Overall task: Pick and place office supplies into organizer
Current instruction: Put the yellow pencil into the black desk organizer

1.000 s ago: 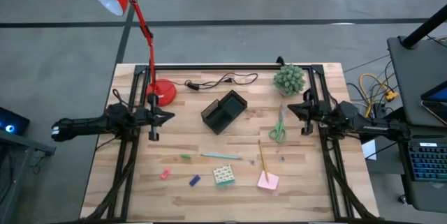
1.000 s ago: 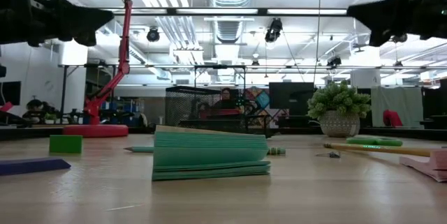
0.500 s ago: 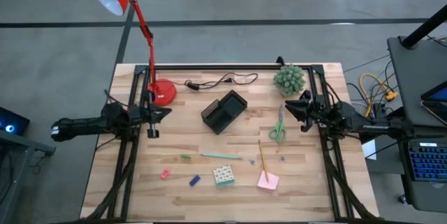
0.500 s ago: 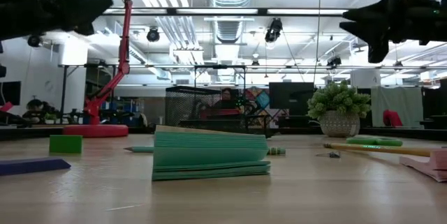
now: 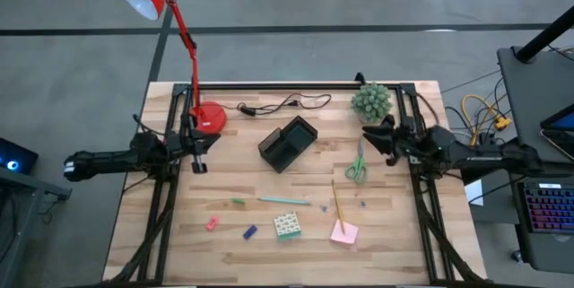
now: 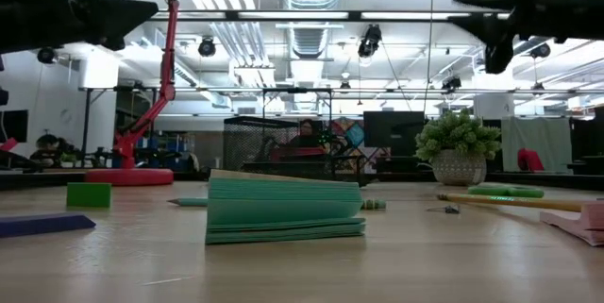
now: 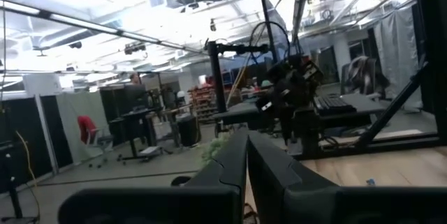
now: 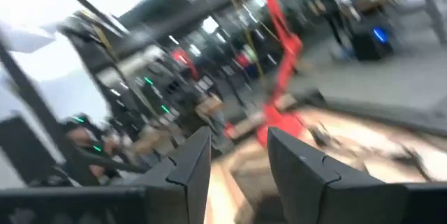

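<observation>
Fingers: left gripper [image 5: 199,151] pressed together, right gripper [image 5: 369,137] parted, both empty.
Black organizer [image 5: 288,143] sits mid-table between them (scissors [image 5: 358,164] lie nearest the right gripper); no readable writing anywhere.

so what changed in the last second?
The right pincer has opened and pushed inward over the table, toward the scissors, holding nothing. The left pincer drew back slightly toward its edge, shut and empty. Supplies, the organizer, the lamp and the plant stayed put.

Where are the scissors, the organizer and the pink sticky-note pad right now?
scissors [image 5: 357,168], high view, the green handles.
organizer [image 5: 288,144], high view, its black rim.
pink sticky-note pad [image 5: 344,232], high view, middle of its top sheet.
</observation>
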Tool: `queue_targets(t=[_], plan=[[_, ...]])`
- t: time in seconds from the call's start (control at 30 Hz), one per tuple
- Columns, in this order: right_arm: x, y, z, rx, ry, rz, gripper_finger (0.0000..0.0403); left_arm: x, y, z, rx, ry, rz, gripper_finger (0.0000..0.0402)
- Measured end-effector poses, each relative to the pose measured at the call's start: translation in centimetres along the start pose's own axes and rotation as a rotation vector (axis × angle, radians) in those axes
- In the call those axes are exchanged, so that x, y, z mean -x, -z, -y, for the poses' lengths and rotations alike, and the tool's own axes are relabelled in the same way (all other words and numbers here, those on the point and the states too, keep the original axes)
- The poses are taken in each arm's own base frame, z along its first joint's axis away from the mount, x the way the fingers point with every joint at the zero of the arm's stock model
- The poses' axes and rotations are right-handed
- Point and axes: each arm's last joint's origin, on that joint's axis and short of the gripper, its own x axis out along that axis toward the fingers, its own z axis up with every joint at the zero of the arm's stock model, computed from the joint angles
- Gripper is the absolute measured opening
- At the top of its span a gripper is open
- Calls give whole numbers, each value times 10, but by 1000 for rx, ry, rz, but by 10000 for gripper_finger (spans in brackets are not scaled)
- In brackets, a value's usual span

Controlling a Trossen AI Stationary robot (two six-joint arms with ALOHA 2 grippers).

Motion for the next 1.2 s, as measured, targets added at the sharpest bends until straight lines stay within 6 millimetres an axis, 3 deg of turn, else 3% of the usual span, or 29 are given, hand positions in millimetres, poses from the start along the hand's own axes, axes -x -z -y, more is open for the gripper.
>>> queue_targets(t=[0.37,0.67,0.9,1.2], plan=[[-47,-37,-34,-225,216,-362,117,-1,-2,0,9,-3,16,0],[-93,-47,-86,-267,377,-711,118,-1,-1,0,6,-1,7,0],[-105,-28,-127,-298,623,-947,114,-2,0,0,3,0,4,0],[-118,27,-158,-250,778,-1091,100,-1,-1,0,1,-1,8,0]])
